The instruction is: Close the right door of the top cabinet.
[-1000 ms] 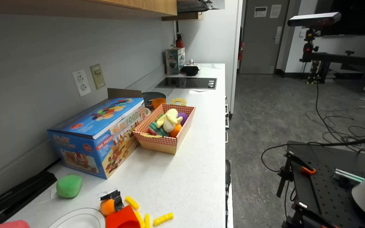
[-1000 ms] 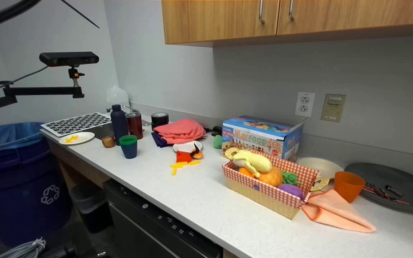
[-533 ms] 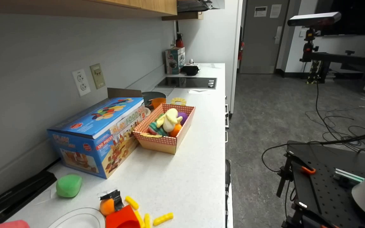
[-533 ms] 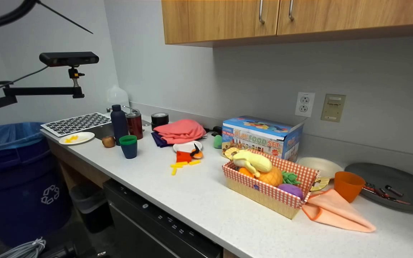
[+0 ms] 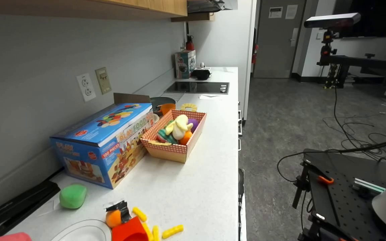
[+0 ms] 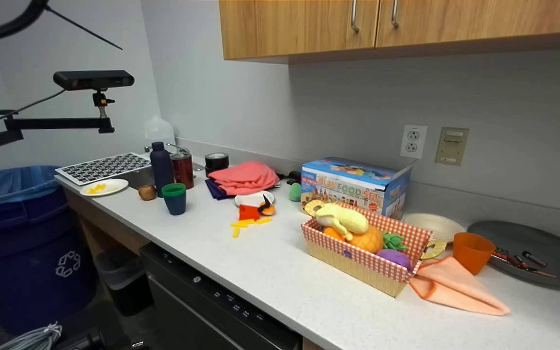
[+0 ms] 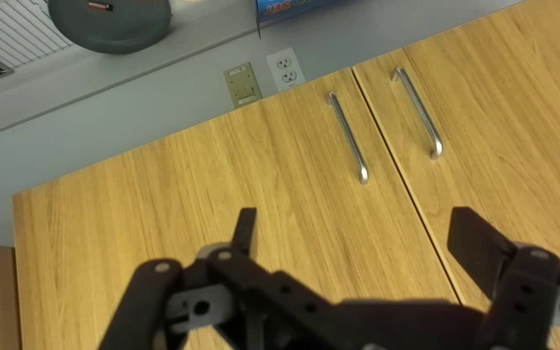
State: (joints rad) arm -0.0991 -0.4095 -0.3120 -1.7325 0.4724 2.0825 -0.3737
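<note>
Grey wall (image 6: 358, 99) backs a long white countertop (image 6: 260, 262), where the clutter lies well below the job at hand. At the left, a blue bin (image 6: 22, 257) stands by the counter's end, probably to keep rubbish within reach. A dark bottle (image 6: 162, 167) and a green-rimmed cup (image 6: 175, 201) stand upright near each other, and a pink cloth (image 6: 246, 176) lies heaped farther right. Overhead begins the top cabinet (image 5: 85, 9), first its left door (image 6: 299, 29). Beneath, the blue box (image 6: 350, 184) sits near the wall, perhaps tucked back out of the way, and the basket (image 6: 353, 268), just beside it on the near side, holds toy fruit (image 6: 350, 221), likely to stop it rolling. Above and farther right is the right door (image 6: 484, 20), its face level with its neighbour and only a thin seam between, so I judge the closing done or nearly so. Upside down in the wrist view, that panel faces the gripper (image 7: 358, 233), whose fingers (image 7: 477, 243) stand wide apart with nothing held, presumably leaving room to straddle the handle (image 7: 348, 137) or press on the wood. Whether the tips touch the panel is not clear from these angles.
</note>
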